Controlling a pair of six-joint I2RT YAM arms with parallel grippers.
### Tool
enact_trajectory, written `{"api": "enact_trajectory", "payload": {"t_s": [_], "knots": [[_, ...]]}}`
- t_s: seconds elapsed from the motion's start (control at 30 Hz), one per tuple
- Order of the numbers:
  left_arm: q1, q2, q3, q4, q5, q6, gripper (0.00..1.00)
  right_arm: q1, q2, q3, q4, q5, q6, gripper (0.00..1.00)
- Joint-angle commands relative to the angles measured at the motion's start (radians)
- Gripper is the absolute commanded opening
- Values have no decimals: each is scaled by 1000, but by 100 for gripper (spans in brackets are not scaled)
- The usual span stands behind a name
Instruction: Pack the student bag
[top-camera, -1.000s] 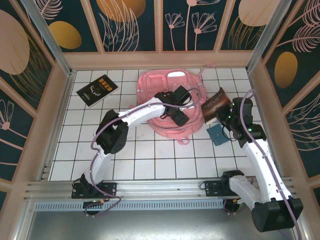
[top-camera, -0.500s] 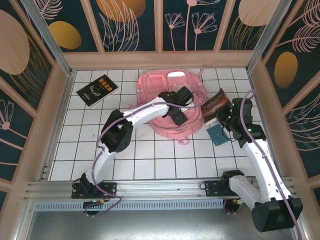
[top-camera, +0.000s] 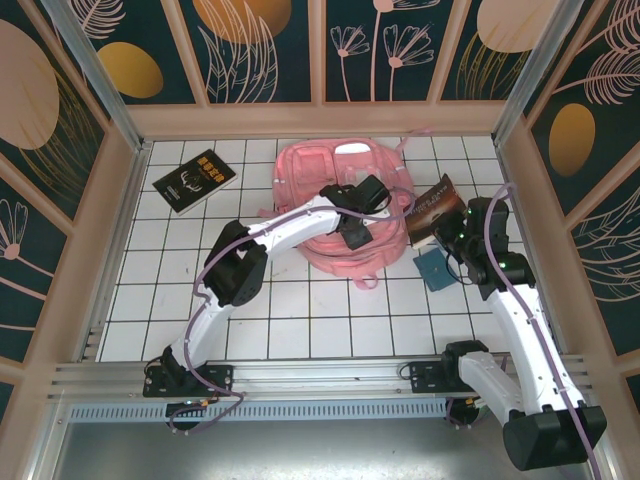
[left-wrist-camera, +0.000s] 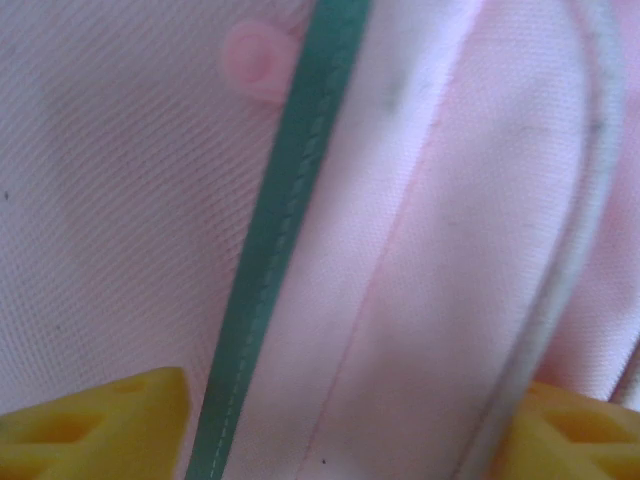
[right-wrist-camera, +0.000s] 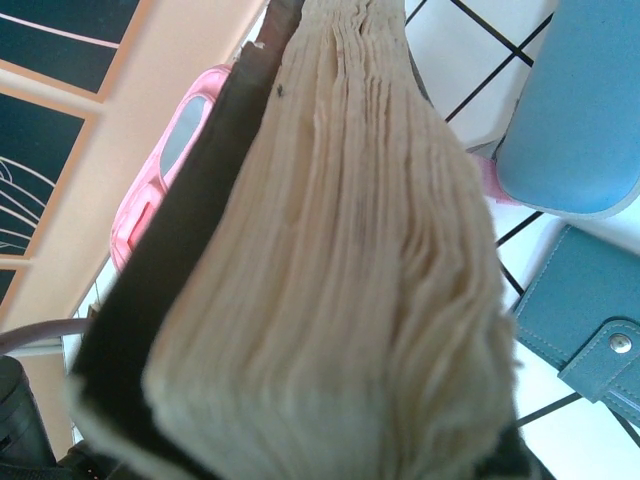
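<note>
Now left gripper (top-camera: 353, 233) is found shifted rightward over the student bag (top-camera: 305, 168), jaws apart; right gripper (top-camera: 452, 232) is kept clamped on brown book (top-camera: 430, 203) at the bag's right edge.

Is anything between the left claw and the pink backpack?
Nothing visible. The left claw sits right at the large pink fabric backpack, yellow fingertips apart on either side of its green trim strip.

Backpack (top-camera: 310, 170) pink, with a green seam strip (left-wrist-camera: 290, 220). Table (top-camera: 300, 310) white with a dark grid. Black book (top-camera: 194, 180) has yellow lettering. Brown book (top-camera: 432, 205) has cream pages. Pencil case (right-wrist-camera: 575, 110) light blue, wallet (right-wrist-camera: 590, 330) teal. Walls (top-camera: 280, 70) dark teal, with gold discs and pale floral outlines.
</note>
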Motion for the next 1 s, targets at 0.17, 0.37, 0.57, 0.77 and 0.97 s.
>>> {"api": "enact_trajectory", "payload": {"t_s": [0.17, 0.37, 0.57, 0.77, 0.97], "knots": [[11, -65, 15, 55, -51, -25, 27, -7, -50, 50, -8, 31, 2, 6], [12, -126, 14, 77, -21, -33, 4, -9, -71, 61, -34, 47, 0, 6], [12, -210, -15, 178, -91, -50, 0, -8, -83, 69, -47, 30, -10, 6], [11, -346, -128, 418, -201, -116, 0, -9, -103, 34, 11, -137, -18, 7], [12, -390, -155, 539, -209, -187, 0, -6, -117, -73, 176, -357, 77, 7]]}}
